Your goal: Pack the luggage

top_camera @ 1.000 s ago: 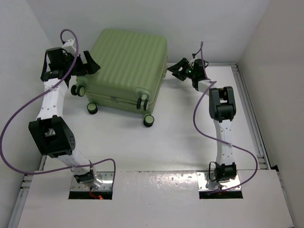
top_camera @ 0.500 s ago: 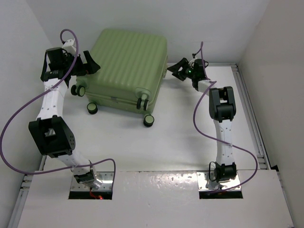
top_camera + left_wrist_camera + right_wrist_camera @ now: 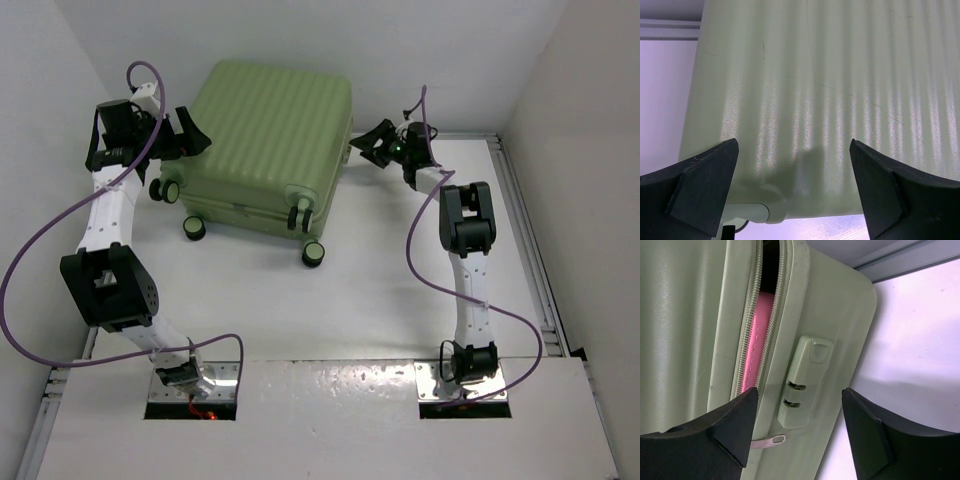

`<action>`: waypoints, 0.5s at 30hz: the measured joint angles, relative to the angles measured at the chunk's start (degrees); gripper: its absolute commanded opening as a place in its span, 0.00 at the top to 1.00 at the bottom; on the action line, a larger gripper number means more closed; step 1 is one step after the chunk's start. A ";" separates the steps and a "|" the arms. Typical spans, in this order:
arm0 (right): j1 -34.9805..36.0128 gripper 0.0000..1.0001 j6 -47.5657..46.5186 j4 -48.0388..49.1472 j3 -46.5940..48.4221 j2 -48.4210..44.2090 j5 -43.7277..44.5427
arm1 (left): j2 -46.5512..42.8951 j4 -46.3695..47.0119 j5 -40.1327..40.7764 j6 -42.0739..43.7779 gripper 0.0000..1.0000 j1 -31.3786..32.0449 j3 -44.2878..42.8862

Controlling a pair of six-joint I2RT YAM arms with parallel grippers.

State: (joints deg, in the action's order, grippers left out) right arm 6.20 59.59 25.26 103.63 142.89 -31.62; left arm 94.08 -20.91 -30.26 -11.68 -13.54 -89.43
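Fingers on the left gripper stand wide apart at the near-left corner of the suitcase, holding nothing.

Top view: the suitcase lies flat at the far side of the table, lid down, wheels toward the arms. The right gripper, jaws apart, has crept a touch closer to the case's right edge over the last second. The left arm and the case have not moved. Judgement: the right arm is lining up on the closing side.

Left wrist view: both fingers frame the ribbed shell; I cannot tell whether they touch it.

Right wrist view: the right gripper is empty, its jaws spread to either side of the lock. The zip gapes, with something pink showing inside. Judgement: contents are in, closing is not yet done, and the pink item crowding the gap could snag the zip. The zip pull sits low, partly hidden by a finger.
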 measured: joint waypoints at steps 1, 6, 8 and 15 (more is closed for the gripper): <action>0.00 0.32 0.00 0.00 0.09 0.00 0.02 | 0.00 0.00 0.00 0.00 0.00 0.00 0.00; 0.42 0.32 0.00 0.04 0.61 0.00 0.02 | 0.00 0.00 0.00 0.00 0.00 0.00 0.02; 0.44 0.32 0.00 0.04 0.66 0.00 0.02 | 0.00 0.00 0.00 0.00 0.00 0.00 0.02; 0.46 0.32 -0.04 -0.11 0.87 0.00 0.04 | 0.00 0.00 0.00 0.00 0.00 0.00 0.02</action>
State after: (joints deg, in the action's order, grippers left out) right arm 6.66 59.55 25.15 104.51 142.89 -31.57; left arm 94.08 -20.91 -30.26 -11.68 -13.54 -89.41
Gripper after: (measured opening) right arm 0.680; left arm 0.997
